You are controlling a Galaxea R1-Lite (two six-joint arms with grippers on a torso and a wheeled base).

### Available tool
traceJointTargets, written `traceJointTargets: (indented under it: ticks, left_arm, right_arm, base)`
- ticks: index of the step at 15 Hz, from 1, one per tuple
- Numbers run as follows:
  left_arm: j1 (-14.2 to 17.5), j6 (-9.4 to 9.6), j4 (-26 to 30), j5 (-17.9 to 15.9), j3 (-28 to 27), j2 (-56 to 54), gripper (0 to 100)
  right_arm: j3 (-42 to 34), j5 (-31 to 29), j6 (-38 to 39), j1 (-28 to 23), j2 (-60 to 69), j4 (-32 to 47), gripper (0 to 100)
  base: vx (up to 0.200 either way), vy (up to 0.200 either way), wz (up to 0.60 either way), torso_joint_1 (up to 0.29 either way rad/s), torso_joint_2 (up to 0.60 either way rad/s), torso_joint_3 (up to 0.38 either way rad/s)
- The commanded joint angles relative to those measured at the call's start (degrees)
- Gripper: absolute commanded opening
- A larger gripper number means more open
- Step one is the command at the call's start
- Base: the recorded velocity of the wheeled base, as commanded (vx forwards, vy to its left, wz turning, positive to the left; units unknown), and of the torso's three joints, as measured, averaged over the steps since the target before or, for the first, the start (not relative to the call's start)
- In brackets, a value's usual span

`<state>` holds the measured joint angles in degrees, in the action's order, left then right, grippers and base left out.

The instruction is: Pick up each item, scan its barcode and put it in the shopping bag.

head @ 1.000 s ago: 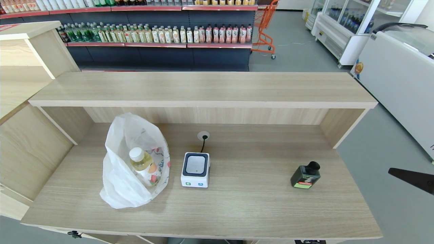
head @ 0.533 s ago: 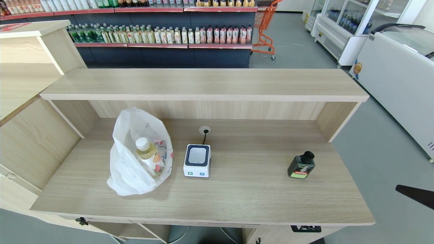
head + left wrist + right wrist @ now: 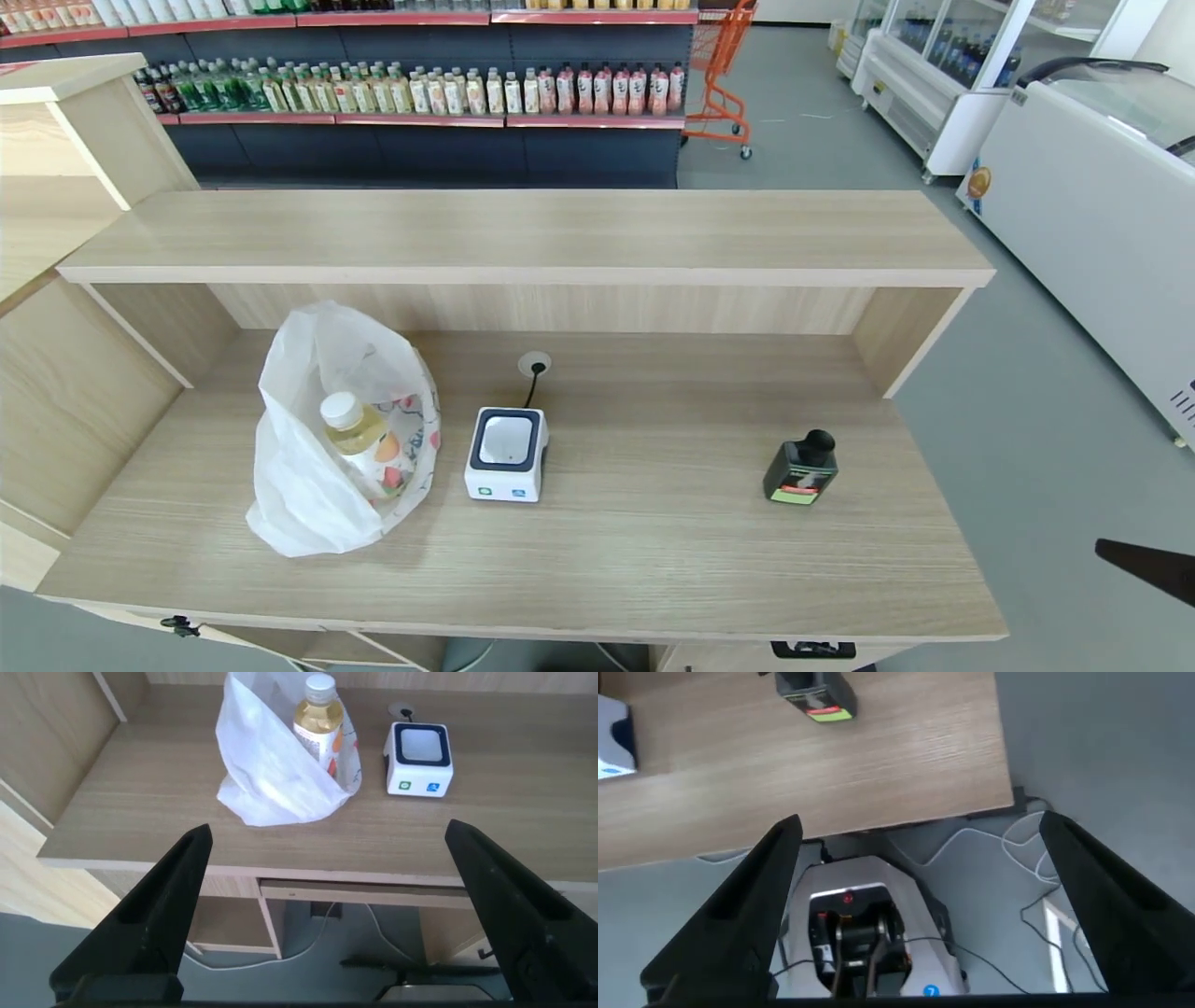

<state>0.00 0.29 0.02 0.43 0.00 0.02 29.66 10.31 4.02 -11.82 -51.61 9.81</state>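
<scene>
Beyond the wooden counter [image 3: 560,233] stand drink shelves [image 3: 420,93], an orange cart [image 3: 721,47] and white freezers [image 3: 1083,187].

The bag [image 3: 299,504] hides the yellow bottle's [image 3: 359,439] lower half. In the right wrist view the frame edge cuts the dark bottle [image 3: 814,693] — and the scanner [image 3: 612,737]. In the head view a finger [image 3: 1146,567] of the right gripper [image 3: 920,826] runs off the edge — the dark bottle's label is too small to read.

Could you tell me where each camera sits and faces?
Head view: on the head, facing forward and down at the counter; right arm's tip shows.
Left wrist view: before the counter, facing shopping bag and scanner; open left claw shows.
Right wrist view: above the counter's end, facing down at the dark bottle; open right claw.
Head and left wrist share the shopping bag.
</scene>
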Motion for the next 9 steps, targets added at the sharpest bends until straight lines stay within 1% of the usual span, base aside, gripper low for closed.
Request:
traceJointTargets:
  ticks: [1,2,3,4,5,6,7,8,9]
  left_arm:
    - [0.0,-0.03,-0.02,0.01,0.0,-0.02,100]
    - [0.0,-0.12,-0.02,0.1,0.0,-0.02,100]
    - [0.0,-0.12,-0.02,0.1,0.0,-0.02,100]
    - [-0.09,-0.12,-0.02,0.1,0.0,-0.02,100]
    - [0.0,-0.12,-0.02,0.1,0.0,-0.02,100]
    - [0.0,-0.12,-0.02,0.1,0.0,-0.02,100]
    - [-0.09,-0.12,-0.02,0.01,0.0,-0.02,100]
    - [-0.09,-0.12,-0.02,0.01,0.0,-0.02,100]
    - [0.0,-0.12,-0.02,0.01,0.0,-0.02,100]
  right_arm:
    - [0.05,0.06,-5.34,-3.03,-3.58,1.7,100]
    - [0.22,-0.12,-8.15,-3.56,-4.37,2.75,100]
    - [0.31,-1.7,-13.87,-4.61,-6.3,3.37,100]
    - [0.49,-4.95,-18.61,-4.7,-8.59,3.11,100]
    - [1.19,-7.59,-21.69,-4.52,-10.79,2.93,100]
    - [1.98,-8.64,-24.77,-4.17,-13.34,2.84,100]
    - [2.68,-8.64,-28.1,-3.03,-15.97,2.14,100]
    - [2.95,-8.64,-29.69,-1.53,-18.43,0.82,100]
    - [2.86,-8.73,-30.3,1.1,-22.3,-2.52,100]
  base:
    - [0.0,-0.2,0.0,-0.012,0.0,0.002]
    - [0.0,0.0,0.0,0.0,0.0,0.0]
    - [0.0,0.0,0.0,0.0,0.0,0.0]
    - [0.0,0.0,0.0,0.0,0.0,0.0]
    - [0.0,0.0,0.0,0.0,0.0,0.0]
    - [0.0,0.0,0.0,0.0,0.0,0.0]
    - [0.0,0.0,0.0,0.0,0.0,0.0]
    - [0.0,0.0,0.0,0.0,0.0,0.0]
    - [0.0,0.0,0.0,0.0,0.0,0.0]
